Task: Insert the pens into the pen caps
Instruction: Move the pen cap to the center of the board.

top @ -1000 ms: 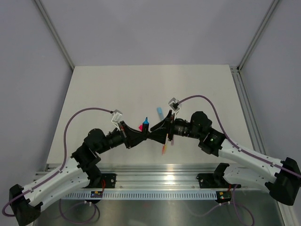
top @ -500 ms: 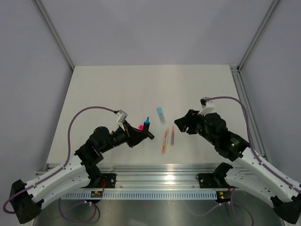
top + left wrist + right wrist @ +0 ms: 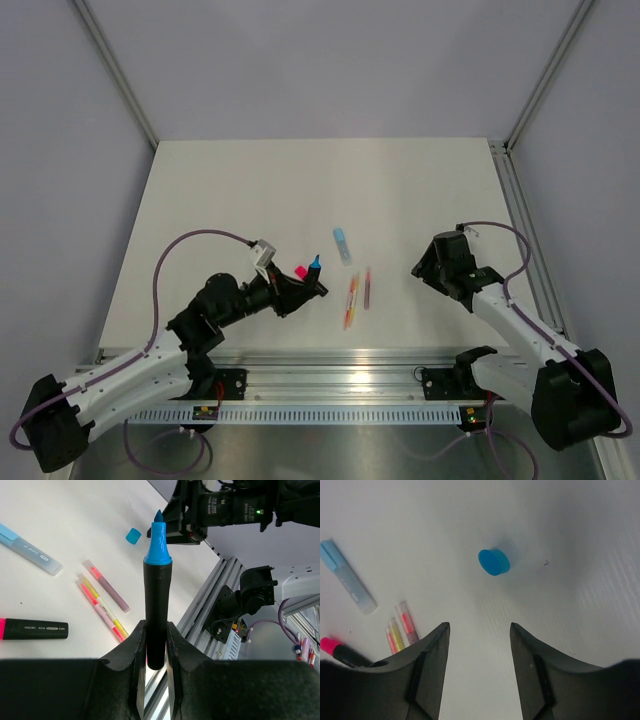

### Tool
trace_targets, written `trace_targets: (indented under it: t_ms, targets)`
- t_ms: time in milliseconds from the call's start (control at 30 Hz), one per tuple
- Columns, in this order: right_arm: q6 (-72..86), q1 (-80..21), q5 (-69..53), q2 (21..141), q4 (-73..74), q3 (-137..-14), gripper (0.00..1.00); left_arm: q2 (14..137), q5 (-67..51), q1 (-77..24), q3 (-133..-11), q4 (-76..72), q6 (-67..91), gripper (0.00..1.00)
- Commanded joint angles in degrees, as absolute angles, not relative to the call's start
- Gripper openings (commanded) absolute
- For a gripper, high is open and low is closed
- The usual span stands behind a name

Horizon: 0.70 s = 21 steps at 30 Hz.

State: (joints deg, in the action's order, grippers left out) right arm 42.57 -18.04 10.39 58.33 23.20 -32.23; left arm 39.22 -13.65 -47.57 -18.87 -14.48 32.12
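The right gripper [image 3: 479, 645] is hovering, jaws spread and empty, just short of the blue cap [image 3: 494, 562] on the surface [image 3: 445, 520]. The left gripper [image 3: 156, 630] is clamping the blue-tipped marker [image 3: 157, 605], well apart from that cap. Smart play: straddling the cap squarely, pinching its sides, leaving its mouth free.

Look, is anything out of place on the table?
Yes. A blue cap lies alone on the table, not on any pen. The black marker with the bare blue tip is clamped in the left gripper, away from it.
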Motion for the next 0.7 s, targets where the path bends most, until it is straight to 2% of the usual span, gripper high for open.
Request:
trace_targets:
  t_ms: [0,67,167,300,667]
  targets:
    - [43.4,-15.6,8.6,64.1,19.3,-34.6,0.62,38.8,-15.9,-47.6,-18.3,-21.0,31.6,0.00]
    - [42.1,-14.3,8.5,66.4,18.6,-35.2,0.70,38.5,-16.8,-47.6,-17.8,-21.8,32.1,0.00]
    - [39.5,-11.8,6.9,71.8,18.0,-37.1,0.69,38.3,-17.8,-47.6,-17.7,-22.1,32.4,0.00]
    - [36.7,-11.1,6.6,77.3,18.2,-41.0,0.61,38.5,-18.5,-47.6,-17.5,-22.9,33.0,0.00]
    - [31.4,-11.0,5.5,87.1,20.2,-47.5,0.54,40.0,-18.9,-47.6,-17.5,-23.6,33.0,0.00]
